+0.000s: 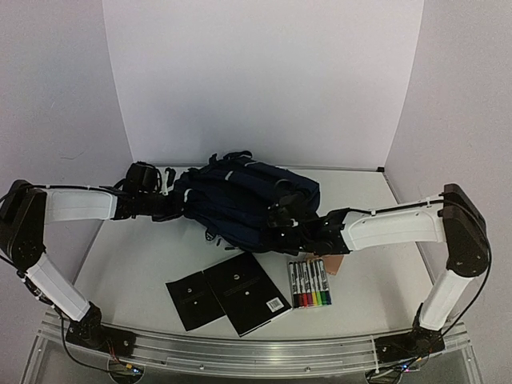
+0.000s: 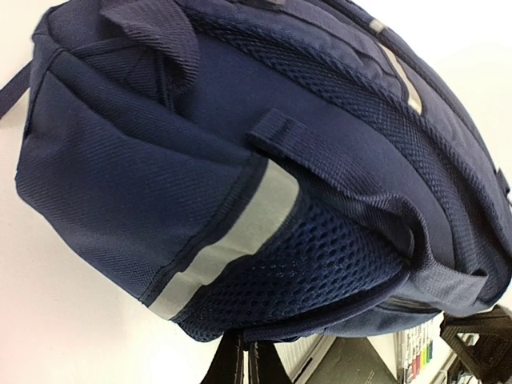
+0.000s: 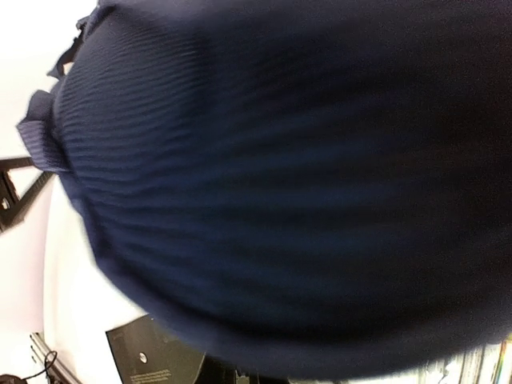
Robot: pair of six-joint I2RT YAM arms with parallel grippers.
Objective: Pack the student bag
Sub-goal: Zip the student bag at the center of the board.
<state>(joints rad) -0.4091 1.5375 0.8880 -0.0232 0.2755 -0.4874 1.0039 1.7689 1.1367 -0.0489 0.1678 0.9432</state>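
Nearest to the arm bases, 2 black books [image 1: 228,294] lie flat on the white surface [image 1: 136,264], side by side and touching, each a little turned. Just to their right lies a pack of markers [image 1: 310,284] with coloured caps at its near end. The right wrist view shows a corner of 1 book at its lower edge, and the left wrist view shows the pack in its lower right corner.

Behind these things the student bag [image 1: 240,196] lies on its side in the middle of the surface, navy blue. Both arms reach in to it from opposite sides. The left fingers [image 1: 178,206] are closed and sit against the left end of the bag. The right fingers [image 1: 290,226] are also closed, at the near right side of the bag, close behind the markers. Whether either pair pinches the fabric I cannot tell.

In the left wrist view the bag [image 2: 240,160] fills the frame, with a reflective grey strip [image 2: 232,244] and blue mesh [image 2: 320,264] beside it. In the right wrist view the bag [image 3: 304,176] is only blurred navy fabric, very close.

Farthest, a white backdrop [image 1: 264,80] stands behind the surface.
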